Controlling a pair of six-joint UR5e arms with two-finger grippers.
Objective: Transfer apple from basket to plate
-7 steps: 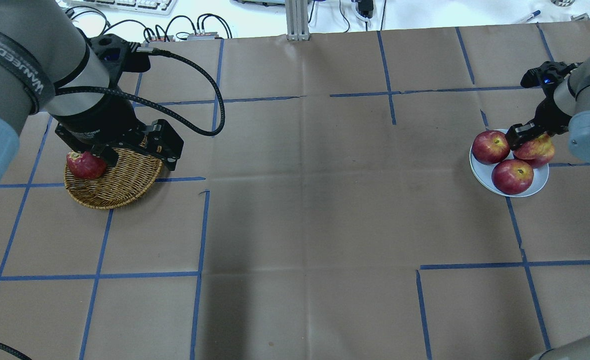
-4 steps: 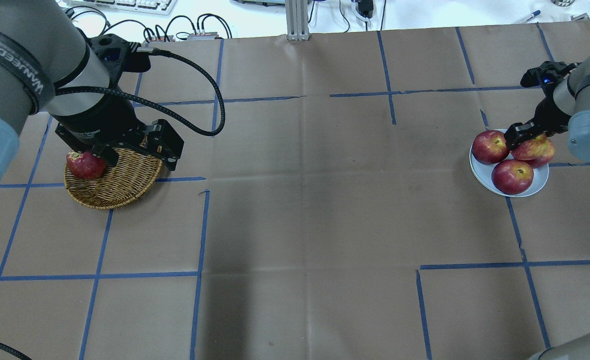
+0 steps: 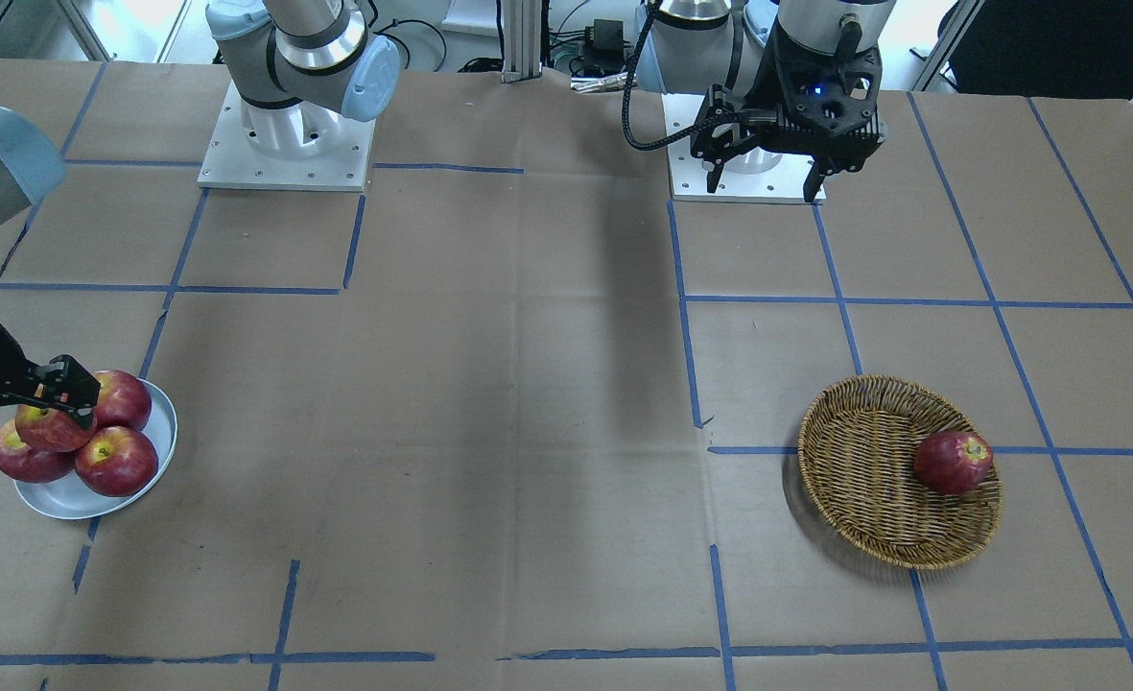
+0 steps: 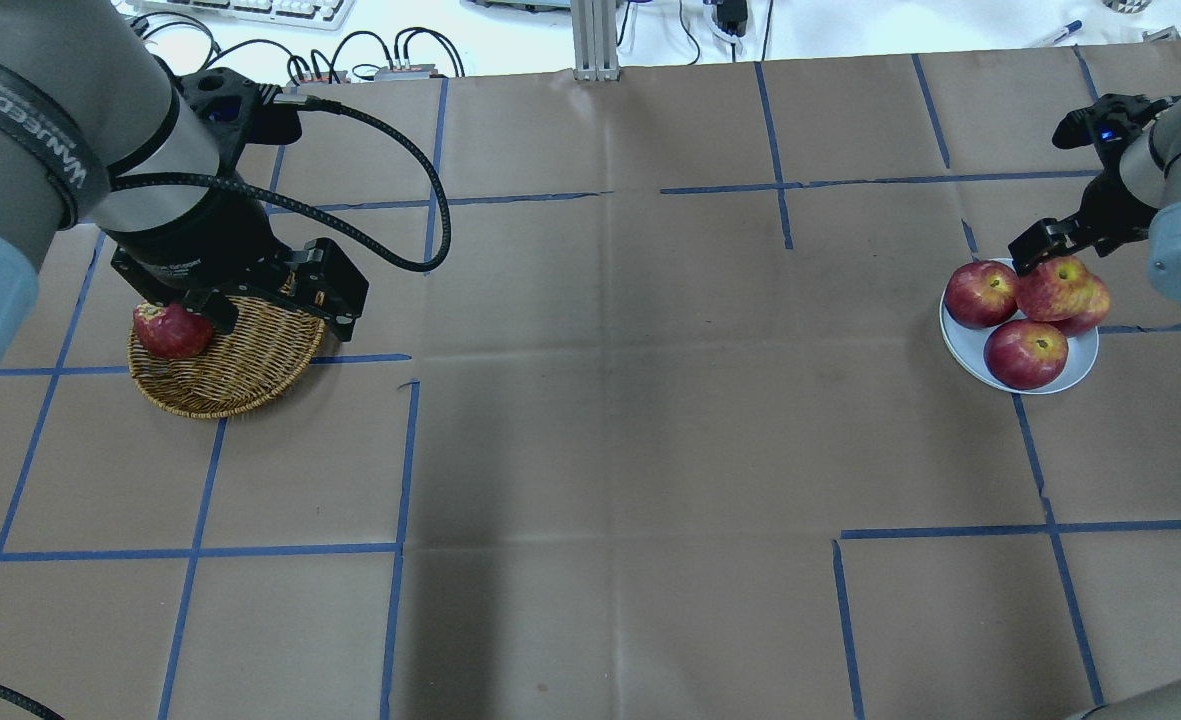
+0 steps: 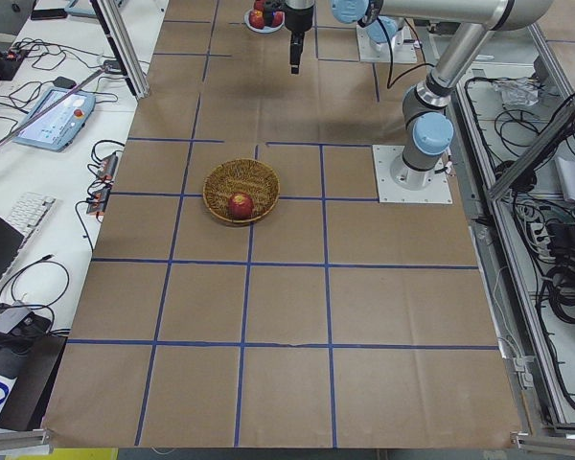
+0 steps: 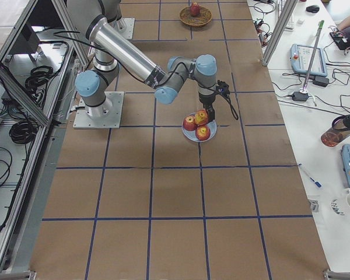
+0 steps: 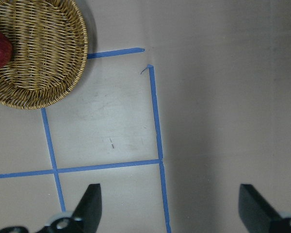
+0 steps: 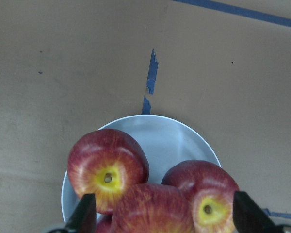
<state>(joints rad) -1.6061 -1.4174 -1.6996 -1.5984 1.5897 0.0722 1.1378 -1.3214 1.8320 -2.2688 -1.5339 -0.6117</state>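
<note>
The streaky pinkish-red apple (image 4: 1053, 288) lies on top of three darker red apples on the pale plate (image 4: 970, 358) at the right. It also shows in the front-facing view (image 3: 53, 429) and the right wrist view (image 8: 153, 211). My right gripper (image 8: 167, 221) is just above it, open, with its fingers wide of the apple on both sides. The wicker basket (image 4: 240, 372) sits at the left and holds one dark red apple (image 4: 170, 332). My left gripper (image 7: 169, 208) is open and empty, high above the table next to the basket (image 7: 43, 58).
The table is covered in brown paper with a grid of blue tape lines. The two arm bases (image 3: 283, 144) stand at the robot's edge. Cables and a keyboard lie beyond the far edge in the overhead view.
My right gripper has lifted up and back from the streaky apple, which stays on the pile on the plate. The left arm has not moved.
</note>
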